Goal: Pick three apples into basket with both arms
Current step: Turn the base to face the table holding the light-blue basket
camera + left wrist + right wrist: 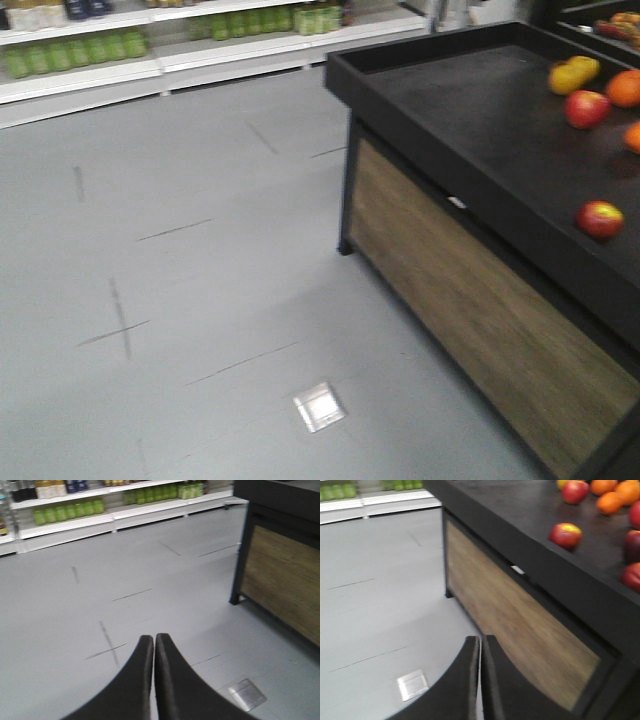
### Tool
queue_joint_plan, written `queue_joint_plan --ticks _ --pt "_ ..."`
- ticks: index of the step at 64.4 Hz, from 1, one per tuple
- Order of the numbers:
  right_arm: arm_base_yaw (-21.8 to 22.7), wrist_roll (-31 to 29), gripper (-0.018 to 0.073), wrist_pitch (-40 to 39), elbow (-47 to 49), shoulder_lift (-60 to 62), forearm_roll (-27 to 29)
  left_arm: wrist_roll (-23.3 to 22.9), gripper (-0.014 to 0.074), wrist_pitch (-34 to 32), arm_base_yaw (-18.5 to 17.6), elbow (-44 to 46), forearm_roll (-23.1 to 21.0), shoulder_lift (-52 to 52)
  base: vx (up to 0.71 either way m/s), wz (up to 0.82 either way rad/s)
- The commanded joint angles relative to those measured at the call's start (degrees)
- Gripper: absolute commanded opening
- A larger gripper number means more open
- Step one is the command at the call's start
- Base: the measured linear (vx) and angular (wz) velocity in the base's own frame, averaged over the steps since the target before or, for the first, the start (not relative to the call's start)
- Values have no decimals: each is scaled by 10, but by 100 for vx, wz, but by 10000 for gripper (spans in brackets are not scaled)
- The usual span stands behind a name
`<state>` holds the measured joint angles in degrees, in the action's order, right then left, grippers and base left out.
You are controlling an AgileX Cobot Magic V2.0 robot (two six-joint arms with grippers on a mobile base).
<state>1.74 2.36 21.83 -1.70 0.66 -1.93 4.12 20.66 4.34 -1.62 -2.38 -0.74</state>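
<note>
Short of the fruit stand: the left gripper (154, 640) and the right gripper (481, 641) hang over the grey floor (200, 300), each with jaws pressed together and holding nothing. The apples (565, 535) lie on the black worktop (480, 120) among oranges (610, 502), well apart from both grippers. The basket appears in none of the 3 views. By this showing the task has barely begun: 0 of 3 apples are picked, and the approach, every grasp and every drop remain.
</note>
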Motion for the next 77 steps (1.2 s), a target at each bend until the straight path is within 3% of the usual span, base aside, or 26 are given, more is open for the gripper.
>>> queue_joint_plan --ticks 1,77 --pt "-1 -2 -4 -42 -1 -2 -7 -3 -6 -41 -3 21 -5 -6 9 -55" --pt "-1 -2 -4 -42 -1 -2 -7 -3 -6 -41 -3 21 -5 -6 11 -68"
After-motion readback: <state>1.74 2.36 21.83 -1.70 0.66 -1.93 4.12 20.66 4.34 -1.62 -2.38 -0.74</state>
